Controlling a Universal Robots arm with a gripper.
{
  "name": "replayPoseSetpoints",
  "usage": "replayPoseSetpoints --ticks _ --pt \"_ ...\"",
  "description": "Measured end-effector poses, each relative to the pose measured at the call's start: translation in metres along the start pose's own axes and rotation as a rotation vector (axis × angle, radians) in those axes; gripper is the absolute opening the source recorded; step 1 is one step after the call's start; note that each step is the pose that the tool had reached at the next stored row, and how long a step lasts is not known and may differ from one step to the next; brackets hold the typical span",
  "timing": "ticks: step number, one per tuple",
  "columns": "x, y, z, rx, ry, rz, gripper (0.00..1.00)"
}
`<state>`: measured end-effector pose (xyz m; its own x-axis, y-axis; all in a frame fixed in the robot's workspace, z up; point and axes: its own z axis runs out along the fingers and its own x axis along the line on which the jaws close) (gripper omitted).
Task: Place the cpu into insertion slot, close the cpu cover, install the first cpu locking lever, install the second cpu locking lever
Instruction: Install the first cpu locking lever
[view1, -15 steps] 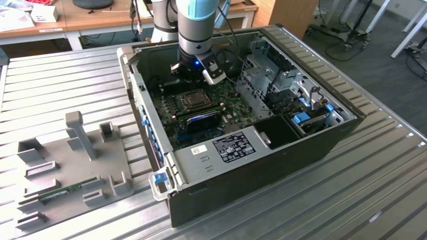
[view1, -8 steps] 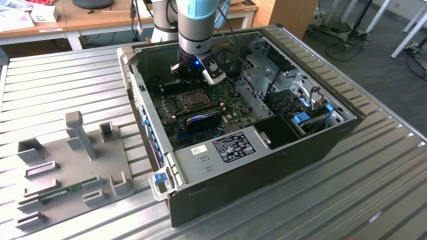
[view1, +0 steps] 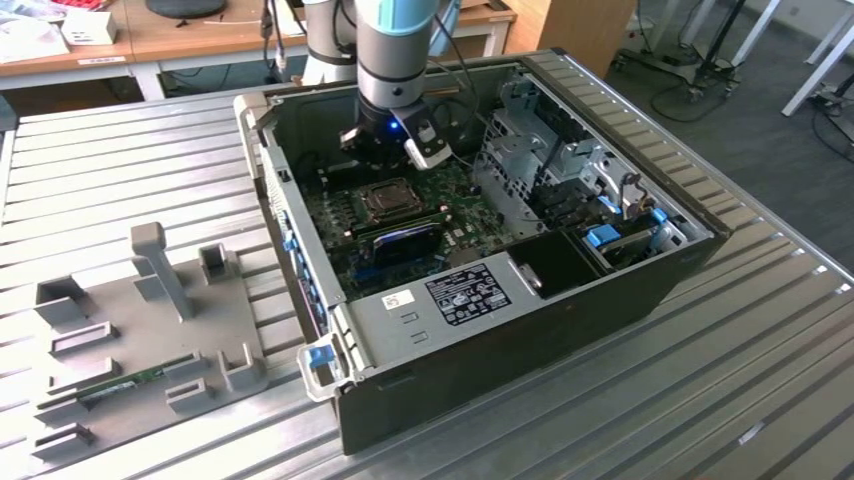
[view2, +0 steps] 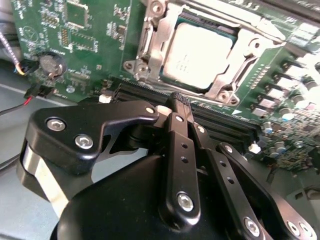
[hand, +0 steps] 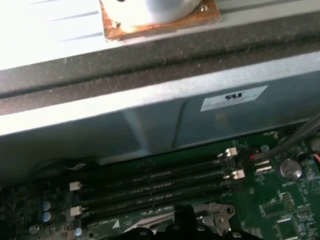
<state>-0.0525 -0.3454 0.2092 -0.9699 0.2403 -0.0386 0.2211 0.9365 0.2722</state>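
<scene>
The open computer case (view1: 534, 250) lies on its side on a ribbed metal table (view1: 747, 380), with a grey fixture plate (view1: 134, 340) off to the exterior view's left. Inside the case sits the green motherboard (view1: 441, 225), and the arm (view1: 394, 50) reaches down into it from above.

The gripper (view1: 387, 150) hangs just above the board, right next to the insertion slot (view1: 390, 200). In the second wrist view its black fingers (view2: 180, 107) look pressed together with nothing between them, though the angle is poor, so that's a best guess.

The cpu (view2: 197, 55) is already sitting in the slot, silvery top facing up. The cpu cover (view2: 235, 55) looks folded down around it, framing the chip's edges. The long black memory slots (hand: 155, 187) run just beside the socket, between it and the case wall.
</scene>
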Motion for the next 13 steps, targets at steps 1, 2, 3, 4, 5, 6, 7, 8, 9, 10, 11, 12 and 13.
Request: replayPoseSetpoints --ticks 1,2,3,4,5,6,7,8,9,10,11,12,13 --pt "0.0 0.0 0.0 0.0077 0.0052 0.001 0.11" --pt "0.0 0.0 0.0 0.0146 0.0103 0.002 0.11" --pt "-0.0001 0.0 0.0 0.0224 0.0158 0.003 0.11" --pt "-0.0001 0.0 0.0 0.0309 0.0215 0.005 0.11" --pt "-0.0001 0.0 0.0 0.0399 0.0276 0.006 0.11" --pt "-0.0001 0.0 0.0 0.0495 0.0339 0.007 0.11" --pt "-0.0002 0.0 0.0 0.0588 0.0402 0.008 0.11" --pt "-0.0002 0.0 0.0 0.0672 0.0463 0.009 0.11" --pt "-0.0003 0.0001 0.0001 0.0729 0.0509 0.01 0.11" --pt "-0.0005 0.0001 0.0001 0.0773 0.055 0.011 0.11" --pt "-0.0006 0.0001 0.0001 0.0813 0.0584 0.011 0.11" --pt "-0.0007 0.0002 0.0001 0.0872 0.0631 0.012 0.11" --pt "-0.0008 0.0002 0.0 0.0956 0.069 0.013 0.11"
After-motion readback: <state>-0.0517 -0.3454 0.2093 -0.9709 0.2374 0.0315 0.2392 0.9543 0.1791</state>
